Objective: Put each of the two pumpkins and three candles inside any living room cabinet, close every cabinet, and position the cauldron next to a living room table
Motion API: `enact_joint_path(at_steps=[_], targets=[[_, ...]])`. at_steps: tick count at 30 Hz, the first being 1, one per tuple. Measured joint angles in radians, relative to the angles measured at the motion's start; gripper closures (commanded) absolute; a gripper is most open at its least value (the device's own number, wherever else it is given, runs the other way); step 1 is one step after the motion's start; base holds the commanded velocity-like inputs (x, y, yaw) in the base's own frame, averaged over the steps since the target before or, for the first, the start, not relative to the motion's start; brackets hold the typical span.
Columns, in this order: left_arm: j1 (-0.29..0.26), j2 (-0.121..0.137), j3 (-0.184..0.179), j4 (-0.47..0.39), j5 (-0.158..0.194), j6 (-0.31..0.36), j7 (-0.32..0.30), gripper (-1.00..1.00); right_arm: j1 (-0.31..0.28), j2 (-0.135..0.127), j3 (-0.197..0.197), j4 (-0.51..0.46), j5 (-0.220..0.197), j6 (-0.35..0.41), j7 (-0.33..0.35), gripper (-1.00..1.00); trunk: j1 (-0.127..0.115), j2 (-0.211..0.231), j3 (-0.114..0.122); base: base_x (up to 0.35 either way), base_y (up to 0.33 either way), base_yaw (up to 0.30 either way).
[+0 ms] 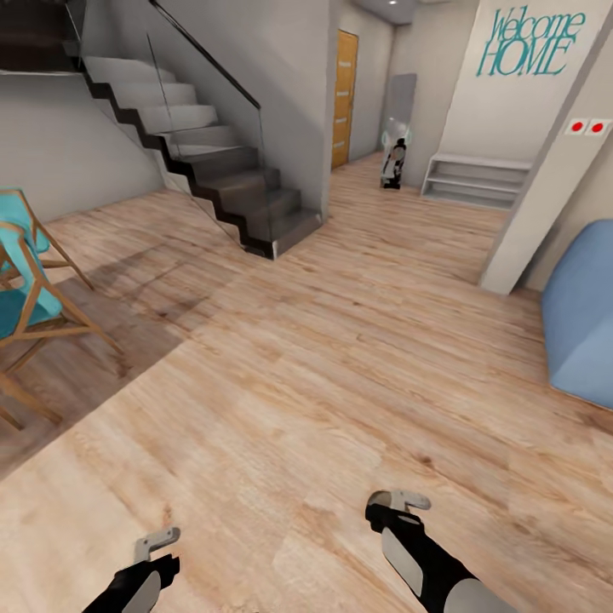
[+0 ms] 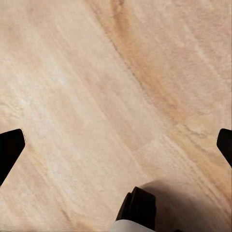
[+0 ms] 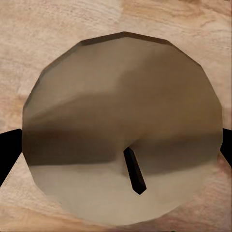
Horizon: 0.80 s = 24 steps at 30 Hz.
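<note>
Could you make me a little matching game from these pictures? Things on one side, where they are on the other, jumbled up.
Things:
1. teal-cushioned wooden chair
2. pale blue padded seat
3. beige round candle with a dark wick
4. orange wooden door

Places:
A. far down the hall
B. between the right gripper's fingers
C. head view's left edge
D. head view's right edge

Pairs: 1-C, 2-D, 3-B, 4-A

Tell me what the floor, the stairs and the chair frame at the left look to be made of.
Floor: light wood planks, matte; grain streaks and board seams show. Stairs: dark grey, concrete-like steps with flat, even faces, and a clear glass side panel; it could also be painted stone. Chair: warm tan wooden bars, smooth finish, with a teal seat that looks like fabric or plastic.
</note>
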Motion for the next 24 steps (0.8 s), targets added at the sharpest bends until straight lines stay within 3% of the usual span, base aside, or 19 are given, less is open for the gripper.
enact_joint_path(at_steps=[24], targets=[[0.000,0.000,0.000,0.000,0.000,0.000,0.000,-1.00,0.000,0.000,0.000,0.003,0.000,-0.006,0.000,1.00,0.000,0.000,0.000,0.000,0.000,0.291]])
